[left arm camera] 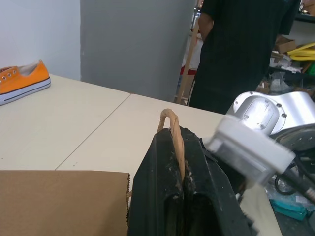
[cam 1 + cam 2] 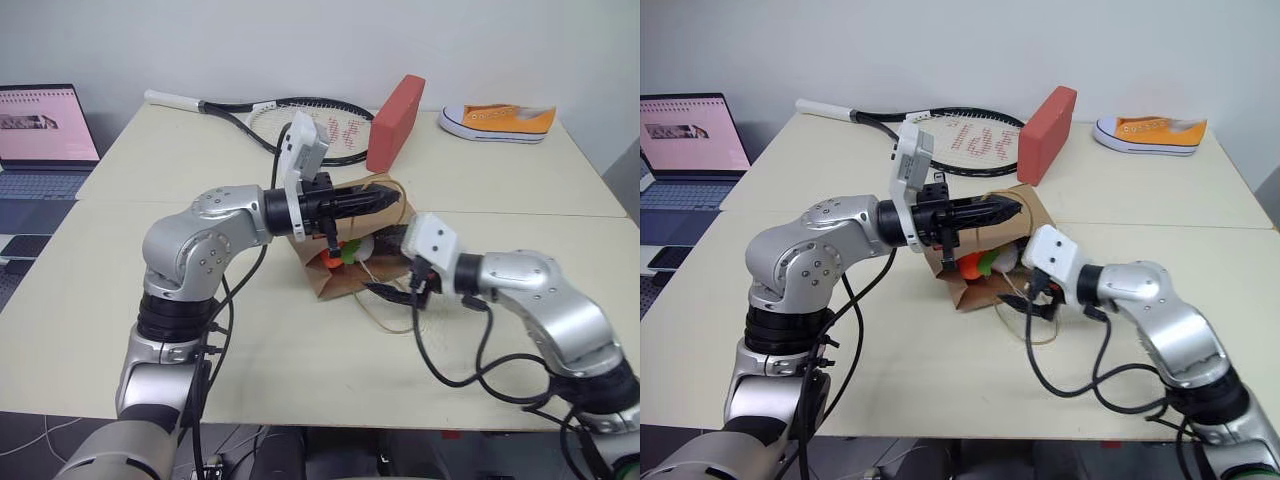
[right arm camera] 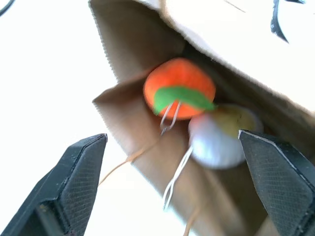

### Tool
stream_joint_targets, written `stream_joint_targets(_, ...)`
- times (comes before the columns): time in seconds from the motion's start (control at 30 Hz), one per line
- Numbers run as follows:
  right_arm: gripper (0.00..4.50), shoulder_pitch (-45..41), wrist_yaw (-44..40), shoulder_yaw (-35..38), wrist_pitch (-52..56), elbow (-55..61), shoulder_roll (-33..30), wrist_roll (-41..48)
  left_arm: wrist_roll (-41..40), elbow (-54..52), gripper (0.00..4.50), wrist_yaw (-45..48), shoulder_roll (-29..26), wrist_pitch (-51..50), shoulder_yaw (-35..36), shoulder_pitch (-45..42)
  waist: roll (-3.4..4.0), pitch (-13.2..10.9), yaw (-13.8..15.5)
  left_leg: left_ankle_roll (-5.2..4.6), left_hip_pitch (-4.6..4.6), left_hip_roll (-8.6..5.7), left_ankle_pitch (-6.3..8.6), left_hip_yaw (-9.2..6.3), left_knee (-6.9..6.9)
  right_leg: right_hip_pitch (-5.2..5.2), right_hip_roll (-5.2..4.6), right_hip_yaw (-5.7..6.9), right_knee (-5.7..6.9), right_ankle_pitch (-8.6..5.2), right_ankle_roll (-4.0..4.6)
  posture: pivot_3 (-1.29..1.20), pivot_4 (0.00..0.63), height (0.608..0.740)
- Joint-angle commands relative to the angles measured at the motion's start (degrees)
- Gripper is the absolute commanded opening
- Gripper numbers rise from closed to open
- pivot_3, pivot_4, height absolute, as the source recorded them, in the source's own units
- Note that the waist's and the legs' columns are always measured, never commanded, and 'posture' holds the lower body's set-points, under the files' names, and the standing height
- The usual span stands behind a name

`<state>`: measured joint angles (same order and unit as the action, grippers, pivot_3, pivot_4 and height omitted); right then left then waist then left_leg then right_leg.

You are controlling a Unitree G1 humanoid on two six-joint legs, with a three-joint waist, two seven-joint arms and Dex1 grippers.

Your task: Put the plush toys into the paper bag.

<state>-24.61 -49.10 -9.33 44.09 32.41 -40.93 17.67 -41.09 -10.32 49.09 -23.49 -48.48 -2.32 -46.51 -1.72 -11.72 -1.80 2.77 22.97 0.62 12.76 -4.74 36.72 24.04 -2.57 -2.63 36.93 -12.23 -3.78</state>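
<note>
The brown paper bag [image 2: 335,281] lies on its side mid-table, its mouth facing my right arm. My left gripper [image 2: 393,200] reaches over it, shut on the bag's tan loop handle [image 1: 172,132], and holds the mouth's upper edge up. Both plush toys sit inside the mouth: the round orange one [image 3: 179,78] with a green leaf, and the white egg with a yellow face [image 3: 216,142] beside it. My right gripper [image 3: 172,140] is open just outside the mouth, pointing at the toys with nothing between its fingers. The second handle [image 2: 385,315] lies loose on the table.
At the back of the table lie a tennis racket [image 2: 300,120], a red block [image 2: 395,122] and an orange sneaker [image 2: 500,120]. A laptop [image 2: 40,130] sits on a desk to the left. A person in dark clothes [image 1: 241,49] stands beyond the table's right side.
</note>
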Motion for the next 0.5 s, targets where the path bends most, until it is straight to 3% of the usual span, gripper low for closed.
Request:
stream_joint_targets(0.03, 4.46, 4.36, -3.68, 7.0, 1.33, 4.31, -4.15, 5.61, 0.12, -0.93, 0.0, -0.07, 0.0, 1.06, 0.26, -0.37, -0.01, 0.0, 0.02, 0.0, 0.01, 0.0, 0.0, 0.0, 0.0, 0.0, 0.0, 0.0, -0.01, 0.0, 0.0, 0.0, 0.15, 0.74)
stream_joint_targets(0.2, 4.46, 10.89, 0.57, 7.27, -1.5, 0.19, -5.64, 1.76, 0.21, -0.78, 0.0, 0.02, 0.04, 1.28, 0.34, -0.4, -0.01, 0.01, -0.05, 0.0, -0.01, 0.0, 0.0, 0.03, 0.06, -0.03, 0.0, -0.02, -0.01, -0.02, 0.03, 0.0, 0.15, 0.74)
stream_joint_targets(0.47, 4.46, 10.61, 10.11, 2.58, 2.22, -8.83, 4.88, -0.29, 0.4, -0.54, 0.0, -0.14, 0.27, 1.3, 0.64, -1.11, -0.01, 0.01, -0.09, 0.0, -0.03, 0.01, 0.0, 0.05, 0.06, -0.02, 0.01, -0.05, 0.02, 0.0, 0.0, 0.0, 0.15, 0.74)
stream_joint_targets(0.5, 4.3, 10.31, 10.85, 2.19, 2.46, -10.02, 5.49, -0.82, 0.36, -0.63, 0.0, -0.22, 0.24, 1.25, 0.75, -1.16, 0.0, 0.0, -0.06, 0.0, -0.02, 0.01, 0.0, 0.05, 0.06, -0.02, 0.0, -0.05, 0.02, 0.0, 0.0, 0.0, 0.15, 0.74)
